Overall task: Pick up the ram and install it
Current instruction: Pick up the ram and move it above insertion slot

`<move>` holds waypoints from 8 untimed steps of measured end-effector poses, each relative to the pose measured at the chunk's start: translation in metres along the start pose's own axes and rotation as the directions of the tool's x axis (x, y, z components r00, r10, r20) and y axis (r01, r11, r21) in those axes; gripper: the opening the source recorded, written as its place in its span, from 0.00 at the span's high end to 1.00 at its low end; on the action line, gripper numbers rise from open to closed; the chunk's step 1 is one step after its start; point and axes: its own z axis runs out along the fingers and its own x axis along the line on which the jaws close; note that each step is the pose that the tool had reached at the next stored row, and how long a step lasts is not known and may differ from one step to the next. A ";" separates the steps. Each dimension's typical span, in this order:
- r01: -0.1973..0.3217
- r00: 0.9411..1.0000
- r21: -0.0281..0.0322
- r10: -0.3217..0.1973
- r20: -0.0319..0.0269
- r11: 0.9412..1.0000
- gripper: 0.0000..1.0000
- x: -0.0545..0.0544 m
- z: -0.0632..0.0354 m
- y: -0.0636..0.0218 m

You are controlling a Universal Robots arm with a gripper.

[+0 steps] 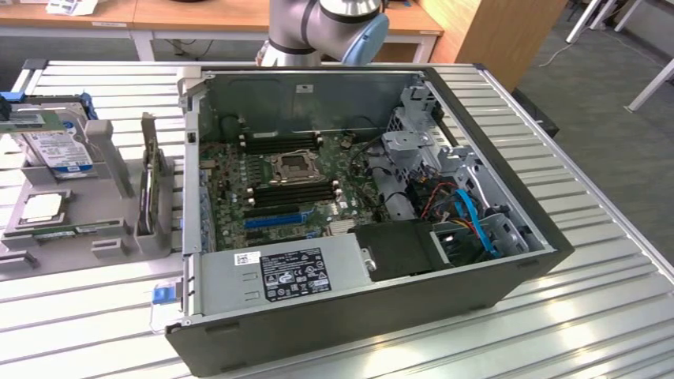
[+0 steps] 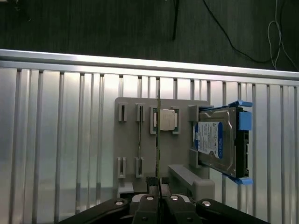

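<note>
Gripper (image 2: pixel 159 184) closed, seemingly pinching edge-on ram (image 2: pixel 159 149), above grey holder (image 2: pixel 130 140)

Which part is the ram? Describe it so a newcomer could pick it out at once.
Left of the open computer case in the exterior view sits a grey holder. The ram is the long, thin green strip across it, camera-side of the square silver chip. The hard drive is boxy with a blue-and-white label; the upright card is broader.
</note>
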 end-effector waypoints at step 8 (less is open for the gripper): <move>0.000 1.000 0.000 0.000 0.000 1.000 0.88 0.000 0.0000 0.0000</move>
